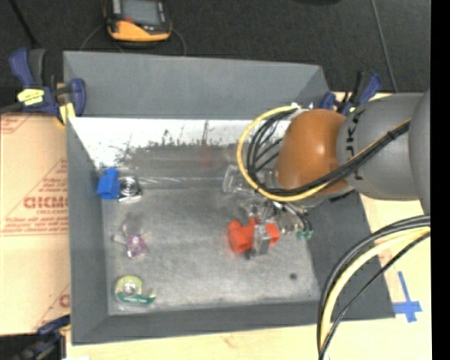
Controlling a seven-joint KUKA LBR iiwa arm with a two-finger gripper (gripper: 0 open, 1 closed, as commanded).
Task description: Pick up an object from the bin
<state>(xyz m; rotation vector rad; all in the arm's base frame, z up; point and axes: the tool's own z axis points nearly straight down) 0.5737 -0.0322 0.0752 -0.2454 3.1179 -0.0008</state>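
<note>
Gripper point(265, 235) low over the floor of the grey metal bin point(195, 88), right of centre, beneath the arm's orange wrist cover point(311, 152) and looped cables. Its metal tip is over a small orange-red block point(240, 235), which shows on both sides of the tip. Whether the claw is wide, narrow or closed on the block cannot be told, as the wrist hides much of it. A small green piece point(305, 235) lies just right of the gripper. Well apart, along the left side: a blue block point(107, 184) touching a shiny metal piece point(130, 190), a clear purplish item point(135, 244), and a green-and-yellow roll point(131, 289) in the near-left corner.
</note>
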